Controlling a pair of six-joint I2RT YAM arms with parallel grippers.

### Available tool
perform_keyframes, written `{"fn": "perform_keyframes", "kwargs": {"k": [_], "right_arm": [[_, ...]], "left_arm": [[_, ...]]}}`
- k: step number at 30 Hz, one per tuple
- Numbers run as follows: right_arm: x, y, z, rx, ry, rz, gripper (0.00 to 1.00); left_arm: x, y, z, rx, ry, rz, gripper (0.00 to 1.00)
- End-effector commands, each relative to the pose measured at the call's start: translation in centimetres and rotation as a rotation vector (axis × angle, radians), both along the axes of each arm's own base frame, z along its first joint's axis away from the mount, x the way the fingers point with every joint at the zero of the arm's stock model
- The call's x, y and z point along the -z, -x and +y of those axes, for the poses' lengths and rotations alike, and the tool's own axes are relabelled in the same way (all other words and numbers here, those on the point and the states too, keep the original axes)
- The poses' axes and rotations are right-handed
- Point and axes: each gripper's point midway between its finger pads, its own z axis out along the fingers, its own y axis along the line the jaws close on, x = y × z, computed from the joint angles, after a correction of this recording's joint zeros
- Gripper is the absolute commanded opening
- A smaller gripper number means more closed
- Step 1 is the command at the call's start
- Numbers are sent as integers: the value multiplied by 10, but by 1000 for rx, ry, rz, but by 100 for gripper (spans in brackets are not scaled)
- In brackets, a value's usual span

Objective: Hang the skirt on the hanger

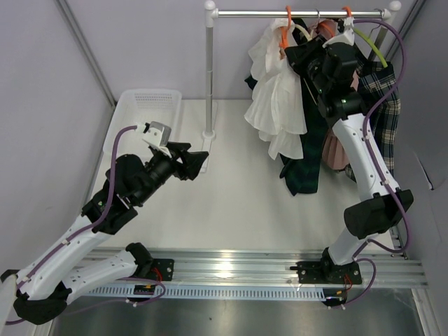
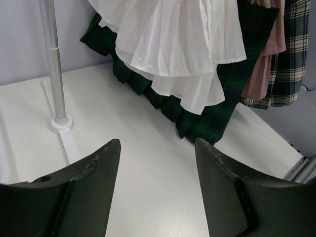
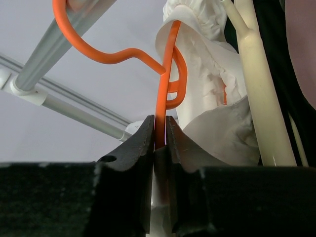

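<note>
As seen from the right wrist, clamped tight: orange hanger point(image 3: 163, 79) wire pinched by the right gripper point(image 3: 159, 123), pressed by both jaws, no gap either side. Runs straight up out of the jaws, then curls left into a hook over the rail point(image 3: 49, 54). Holding high, right at rail level in the top view.

White skirt point(image 3: 212, 59) on that same hanger. Waistband bunched just above and right of the jaws, fabric touching the wire. Cannot tell from the wrist whether seated on both hanger arms. From above, hangs in ruffled tiers below the jaws, lower hem clear of the table point(image 2: 123, 113).

Just right of the right jaw: cream hanger point(image 3: 256, 74), close beside the white fabric, apart from the fingers.

Released on the left gripper point(image 2: 157, 148): jaws spread wide, nothing between them, only bare tabletop. Hovering well above the table and tilted, aimed at the rack.

Ahead of the left jaws and above: same white skirt, well apart. Behind and under it, dark green plaid skirt point(image 2: 197, 118), lowest hem near or on the table, cannot tell which. Further right of the right jaw: pink skirt point(image 2: 266, 64), then green-and-cream tartan skirt point(image 2: 291, 49).

Ahead-left of the left jaw: rack upright point(image 2: 54, 64) on its white foot. White basket point(image 1: 150, 101) back-left of the left gripper, apart from it.
</note>
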Motion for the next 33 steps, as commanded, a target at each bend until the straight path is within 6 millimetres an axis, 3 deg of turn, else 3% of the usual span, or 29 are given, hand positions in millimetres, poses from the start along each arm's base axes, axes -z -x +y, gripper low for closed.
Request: {"fn": "perform_keyframes", "kwargs": {"k": [1,3,6,9,13,14,16,17,18,20,21,23,24,26,28,29,33], "right_arm": [[-39,21,-11,27,-37,-99,23],[-42,24,-10,17,-40,-100,31],[-45,33,-11,18,-44,-98,59],[-48,43,-17,29,-40,-89,73],[-51,60,-23,28,-27,-88,83],[-59,72,-27,28,-30,-106,85],[-53,81,-31,28,-19,-92,93],[-62,98,-35,28,-17,-116,99],[-48,101,-37,30,-1,-84,99],[-42,117,-37,5,14,-70,100],[-44,136,-41,-2,23,-68,99],[-16,150,-41,-21,55,-3,100],[-20,174,-40,-62,66,-31,99],[23,189,-38,-93,110,57,99],[34,218,-43,-99,137,52,99],[63,224,-41,-117,164,114,99],[103,250,-50,-110,225,194,99]], "left_arm": [[-7,1,4,-5,13,-13,67],[-12,2,4,-5,19,-19,68],[-13,2,5,-5,19,-21,69],[-15,3,5,-3,20,-22,69],[-18,4,7,-8,12,-25,70],[-21,5,8,-8,15,-27,70],[-24,7,10,-6,18,-29,70],[-27,8,11,-6,23,-32,70],[-29,10,13,-6,27,-33,70],[-31,13,15,-5,35,-33,70],[-31,15,16,-3,39,-29,70],[-31,16,17,-5,42,-23,70],[-31,17,18,-3,42,-21,70],[-28,17,18,-3,39,-10,70],[-25,18,19,-3,32,2,70],[-23,18,19,-5,27,7,70],[-14,18,19,-8,12,32,70]]}}
